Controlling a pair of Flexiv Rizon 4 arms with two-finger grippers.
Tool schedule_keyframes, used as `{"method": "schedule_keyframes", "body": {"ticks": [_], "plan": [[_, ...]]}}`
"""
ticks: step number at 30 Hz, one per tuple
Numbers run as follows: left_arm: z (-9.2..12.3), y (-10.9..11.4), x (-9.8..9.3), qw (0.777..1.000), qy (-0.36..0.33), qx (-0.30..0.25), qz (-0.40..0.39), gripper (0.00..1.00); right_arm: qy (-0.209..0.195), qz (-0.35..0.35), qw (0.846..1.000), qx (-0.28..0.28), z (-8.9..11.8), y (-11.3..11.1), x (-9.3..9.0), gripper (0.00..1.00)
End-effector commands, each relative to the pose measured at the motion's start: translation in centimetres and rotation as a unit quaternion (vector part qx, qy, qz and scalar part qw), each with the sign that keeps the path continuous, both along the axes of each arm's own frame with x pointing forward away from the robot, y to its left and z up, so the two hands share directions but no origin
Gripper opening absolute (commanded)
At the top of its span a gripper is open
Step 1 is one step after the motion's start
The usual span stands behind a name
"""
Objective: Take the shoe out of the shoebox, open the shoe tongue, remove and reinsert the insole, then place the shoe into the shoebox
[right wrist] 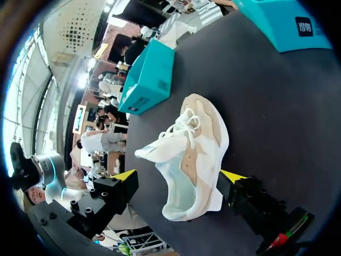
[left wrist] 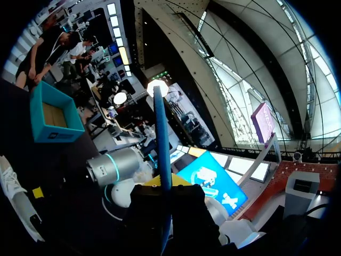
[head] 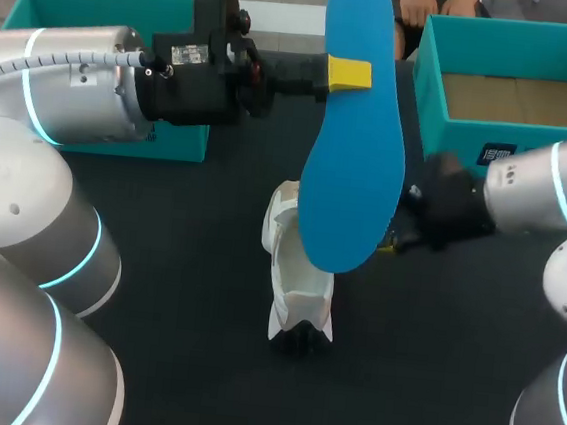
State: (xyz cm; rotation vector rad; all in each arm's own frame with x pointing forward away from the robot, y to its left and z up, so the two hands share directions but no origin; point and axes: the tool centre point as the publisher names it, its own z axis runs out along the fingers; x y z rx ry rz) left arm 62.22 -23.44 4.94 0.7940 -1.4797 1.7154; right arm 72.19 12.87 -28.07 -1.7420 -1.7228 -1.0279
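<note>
Shoe (head: 301, 293): white with beige panels, standing on its sole on the table (head: 178, 263), in the lower middle of the head view, outside both boxes. Its tongue sticks out from the opening.
Insole (head: 354, 159): blue, out of the shoe and held up in the air. It runs from the top middle of the head view down to the centre, where its lower end hides part of the shoe.
Left gripper (head: 349, 73): comes in from the upper left of the head view. It is pinching the insole near its upper end, with a yellow tip flat on the blue face. In the left wrist view the insole shows edge-on, rising from between the fingers.
Right gripper (right wrist: 178, 176): above the table, just right of the shoe in the head view. Its fingers are spread, and in the right wrist view the shoe sits between them, one tip close to its sole and the other apart.
Left box (head: 175, 142): teal, upper left of the head view, partly behind the left arm.
Right box (head: 461, 144): teal with a brown floor, upper right of the head view.
</note>
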Motion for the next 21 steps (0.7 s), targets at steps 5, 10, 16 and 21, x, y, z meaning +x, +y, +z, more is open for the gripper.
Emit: {"method": "schedule_keyframes", "body": {"ticks": [5,10,16,21], "plan": [[-0.1,-0.1,-0.1,1.000,0.000,0.000,0.001,0.00,-0.011,0.033,0.988,0.149,2.1,-0.5,0.6,1.00],[-0.1,-0.1,-0.1,1.000,0.000,0.000,0.001,0.00,0.000,0.066,0.976,0.206,3.7,0.2,0.5,1.00],[-0.1,-0.1,-0.1,1.000,0.000,0.000,0.001,0.00,0.003,0.089,0.973,0.214,5.8,0.4,0.2,1.00],[-0.1,-0.1,-0.1,1.000,0.000,0.000,0.001,0.00,0.007,0.087,0.976,0.199,7.2,0.3,-0.1,1.00]]}}
